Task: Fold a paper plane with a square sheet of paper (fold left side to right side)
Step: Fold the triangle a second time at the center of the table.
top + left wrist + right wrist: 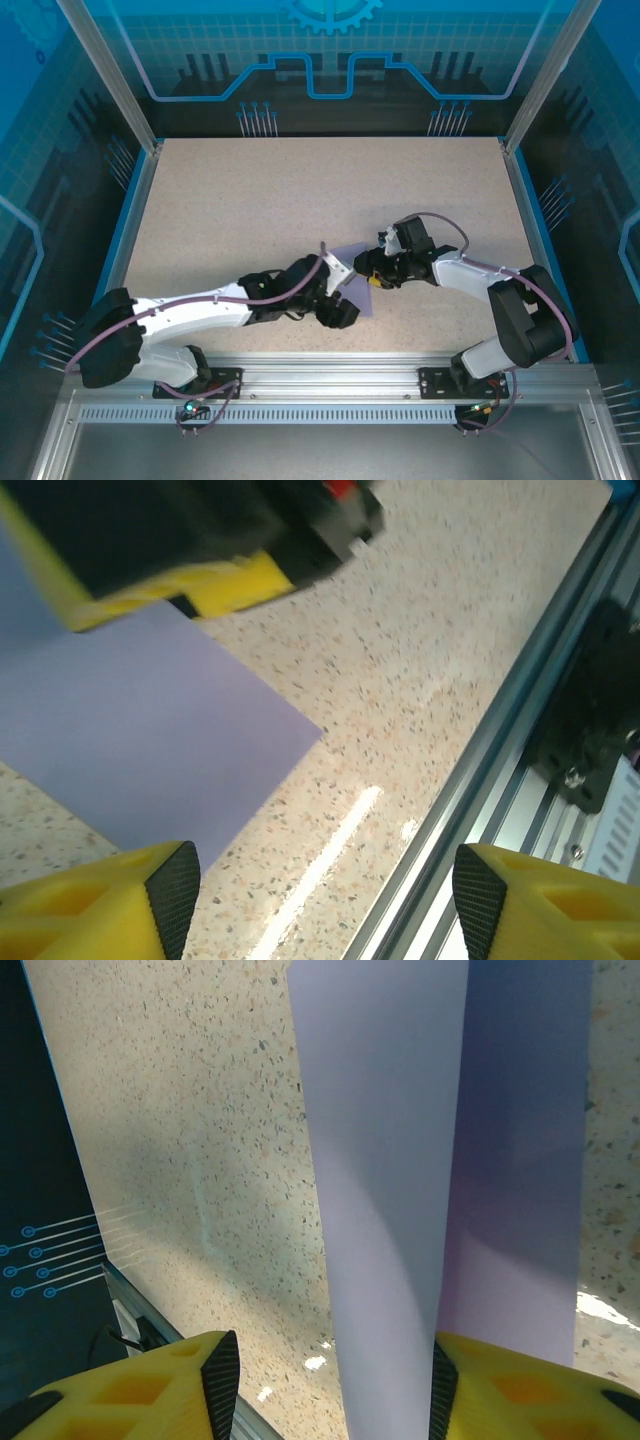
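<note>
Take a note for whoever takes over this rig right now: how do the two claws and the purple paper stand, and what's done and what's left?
Left claw: open, holding nothing, raised over the table beside the sheet's edge.
Right claw: jaws apart; a raised flap of the square sheet of paper runs between them, close to one finger, not pinched.
Paper: on the table between both claws.
Done: one side appears lifted over the rest.
Left: press that fold flat, then the remaining folds; no plane shape yet.
</note>
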`<state>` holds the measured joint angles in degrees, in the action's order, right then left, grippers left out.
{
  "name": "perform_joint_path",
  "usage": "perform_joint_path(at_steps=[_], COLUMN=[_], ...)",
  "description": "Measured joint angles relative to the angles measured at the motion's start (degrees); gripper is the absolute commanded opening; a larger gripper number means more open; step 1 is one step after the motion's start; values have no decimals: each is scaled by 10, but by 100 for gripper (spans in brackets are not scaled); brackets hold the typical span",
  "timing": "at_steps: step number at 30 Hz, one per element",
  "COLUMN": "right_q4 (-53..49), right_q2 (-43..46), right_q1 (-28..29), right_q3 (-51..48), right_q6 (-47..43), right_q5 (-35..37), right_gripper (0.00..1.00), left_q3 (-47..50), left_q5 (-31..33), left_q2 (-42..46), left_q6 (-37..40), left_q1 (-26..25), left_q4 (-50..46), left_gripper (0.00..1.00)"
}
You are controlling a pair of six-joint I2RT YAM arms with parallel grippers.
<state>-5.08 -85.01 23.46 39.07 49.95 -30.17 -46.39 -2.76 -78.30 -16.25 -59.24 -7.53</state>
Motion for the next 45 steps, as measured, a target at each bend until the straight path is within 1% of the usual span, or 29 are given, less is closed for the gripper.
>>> perform_joint_path(at_steps=[4,8,20,23,26,29,31,34,39,45], right_q4=[-7,-13,-19,-19,-19,-20,-21,-25,-40,-49], right_q2=[-4,-8,-17,-17,-19,-20,-21,-21,-23,-24], right_q1=[0,0,-1,-3,-3,-3,-3,-3,-3,-3], right_q3=[9,14,19,19,19,19,19,19,21,30], right_q6=[0,0,0,0,0,0,0,0,-6,-13], right_q5=[-2,-3,-3,-3,-3,-3,-3,-3,-2,2], right_gripper=[52,52,52,51,51,51,51,51,52,52], left_q3=[-57,-102,-170,-187,-200,-204,-204,-204,-203,-192], left_q5=[49,87,191,217,232,242,246,249,249,233], left_q2=[-61,-120,-227,-245,-258,-263,-263,-263,-261,-246], left_q6=[26,42,44,44,44,46,47,48,50,54], left_q1=[-44,-68,-85,-85,-85,-85,-85,-85,-85,-80], left_q4=[-24,-43,-93,-104,-108,-113,-116,-117,-117,-114], left_gripper=[73,73,75,72,65,51,40,30,17,8])
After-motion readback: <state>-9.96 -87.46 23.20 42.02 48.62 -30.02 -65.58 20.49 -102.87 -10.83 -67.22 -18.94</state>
